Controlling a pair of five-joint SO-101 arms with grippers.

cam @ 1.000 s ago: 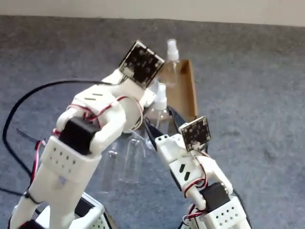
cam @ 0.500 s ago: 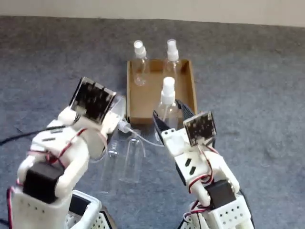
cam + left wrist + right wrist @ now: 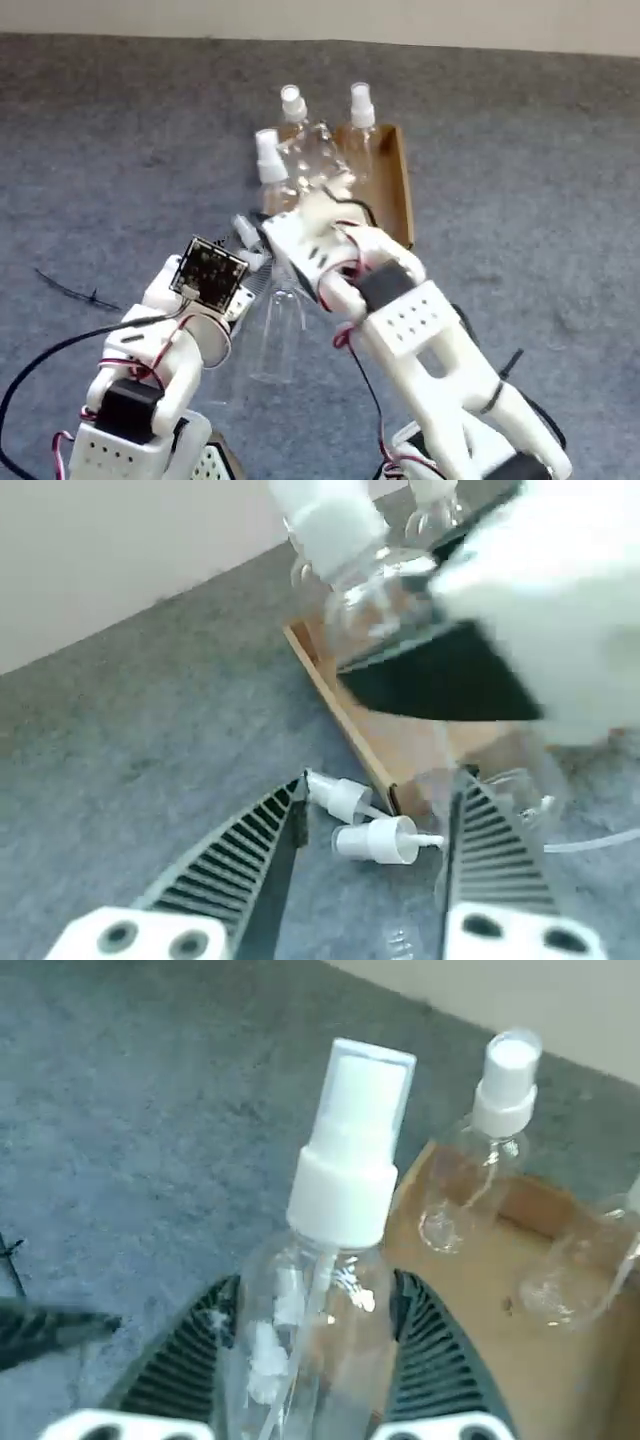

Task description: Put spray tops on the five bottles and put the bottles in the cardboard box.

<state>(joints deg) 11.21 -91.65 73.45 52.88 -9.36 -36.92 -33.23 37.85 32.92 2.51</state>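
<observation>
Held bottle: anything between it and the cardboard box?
Nothing visible. The right end effector grips the capped bottle at the left side of the cardboard box. The two capped bottles inside stand at its far end, leaving the nearer part free.

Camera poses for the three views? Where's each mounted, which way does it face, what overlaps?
High view: fixed above the arms' base side, looking down over the table; left arm and right arm show, cardboard box beyond them.
Left wrist view: on the left wrist, facing along the open left gripper at two loose spray tops beside the box.
Right wrist view: on the right wrist, facing along the right gripper, shut on a capped bottle, toward the box.
Shared: capped bottle and box show in all three.
</observation>
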